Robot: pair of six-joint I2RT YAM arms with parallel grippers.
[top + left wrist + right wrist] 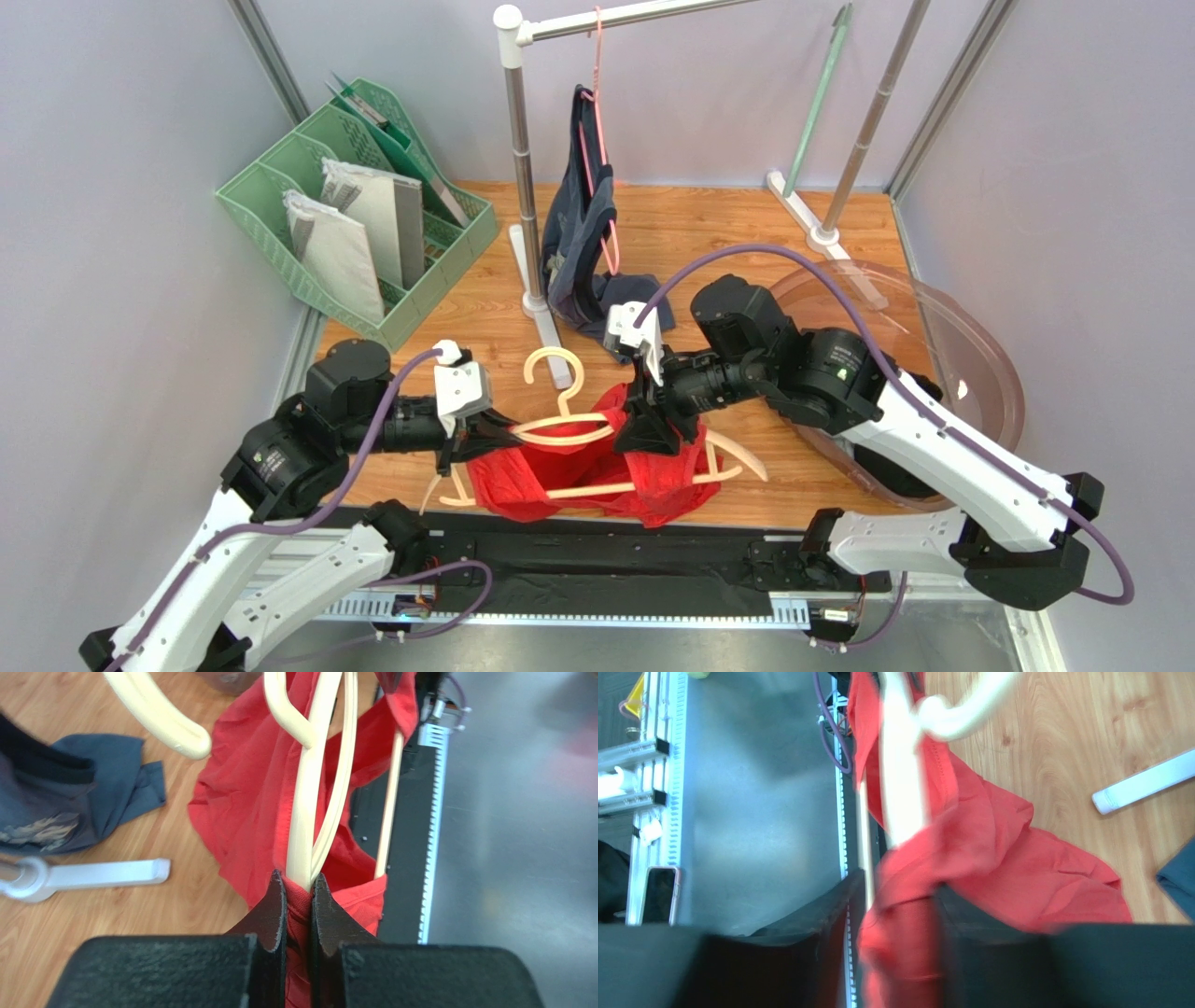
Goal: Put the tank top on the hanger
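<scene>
Two grey walls [112, 210] flank the wooden table [730, 238] beneath the tank top [512, 487].

Bright, even light came from above, leaving soft shadows on the table [730, 224]. The right wrist picture was smeared, perhaps by motion, blurring the tank top [1018, 861] and hanger [903, 777].

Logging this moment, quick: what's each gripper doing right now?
Left gripper: closed on the tank top.
Right gripper: around the tank top; grip cannot be told.
</scene>
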